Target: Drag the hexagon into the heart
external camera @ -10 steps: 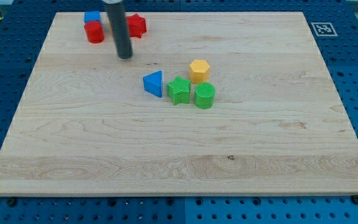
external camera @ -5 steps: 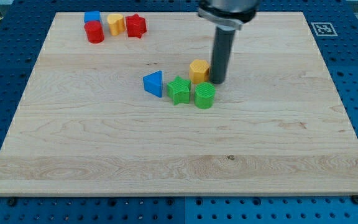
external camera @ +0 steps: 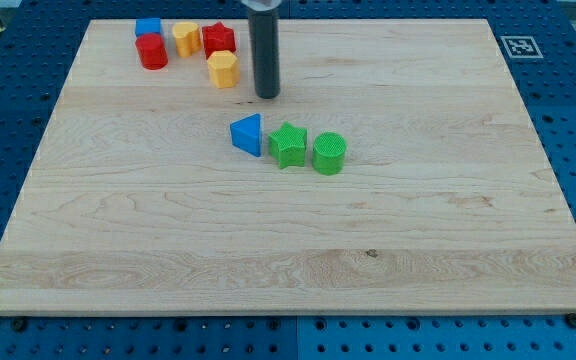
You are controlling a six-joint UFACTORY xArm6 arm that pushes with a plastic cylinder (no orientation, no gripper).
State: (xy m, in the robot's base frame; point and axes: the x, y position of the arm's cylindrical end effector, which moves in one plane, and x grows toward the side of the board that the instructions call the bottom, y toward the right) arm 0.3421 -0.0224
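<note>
The yellow hexagon (external camera: 224, 69) lies near the view's top left, just below the red star (external camera: 218, 39) and down-right of the yellow heart (external camera: 186, 38). A small gap separates hexagon and heart. My tip (external camera: 267, 95) is on the board just right of the hexagon, a short gap away. The rod rises out of the view's top.
A red cylinder (external camera: 152, 51) and a blue cube (external camera: 149, 27) sit left of the heart. A blue triangle (external camera: 248, 134), a green star (external camera: 288, 145) and a green cylinder (external camera: 329, 153) form a row mid-board. The board's top edge (external camera: 368, 20) is close behind the cluster.
The hexagon has moved up and left from beside the green blocks to just below the red star. My tip moved from the hexagon's right side mid-board up and left with it.
</note>
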